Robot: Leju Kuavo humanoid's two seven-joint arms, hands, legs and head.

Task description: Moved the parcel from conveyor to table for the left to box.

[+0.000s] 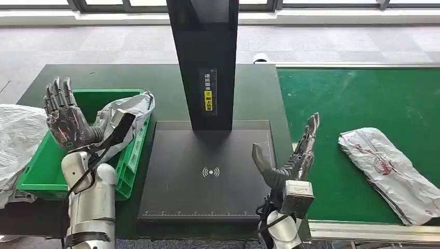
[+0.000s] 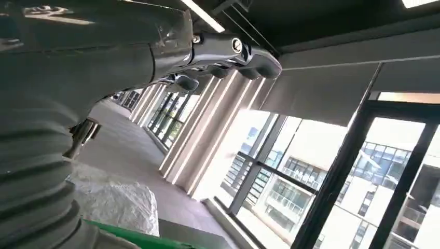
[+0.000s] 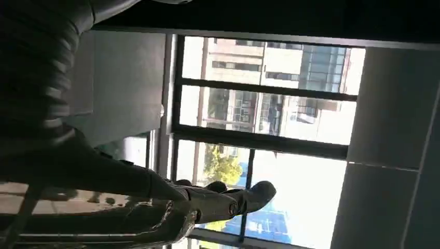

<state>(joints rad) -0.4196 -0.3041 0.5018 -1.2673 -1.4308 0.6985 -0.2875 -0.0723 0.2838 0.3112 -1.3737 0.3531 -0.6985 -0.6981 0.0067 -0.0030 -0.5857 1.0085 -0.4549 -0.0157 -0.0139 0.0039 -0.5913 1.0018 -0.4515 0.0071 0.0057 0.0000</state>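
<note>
Head view gives me the layout, so I start with the big surfaces. On the green conveyor (image 1: 358,104) the parcel (image 1: 390,171) lies flat, a white crinkled poly bag with red print, near the belt's front rail and well apart from both hands. It has not reached the dark table (image 1: 67,83) yet. If the belt runs while I reach, my aim goes stale and I close on air.

At the table's centre sits the black scan platform (image 1: 207,171) with its upright post (image 1: 205,57). A high swing from belt to table could clip that post, and the slack bag could drape over the platform edge and snag.

At the left is the green box (image 1: 46,166), with a bagged parcel (image 1: 132,111) leaning over its right rim. That one looks loosely perched; I judge that a nudge from the left arm could tip it out. More white wrapped bundles (image 1: 15,140) crowd the box's far left side.

My right hand (image 1: 290,155) is raised beside the belt, holding nothing, fingers extended and thumb spread wide. Slick film is my main worry: a shallow pinch may gather only a fold and let the contents slide.

My left hand (image 1: 65,116) stands upright over the box, palm open, fingers fanned, empty.
</note>
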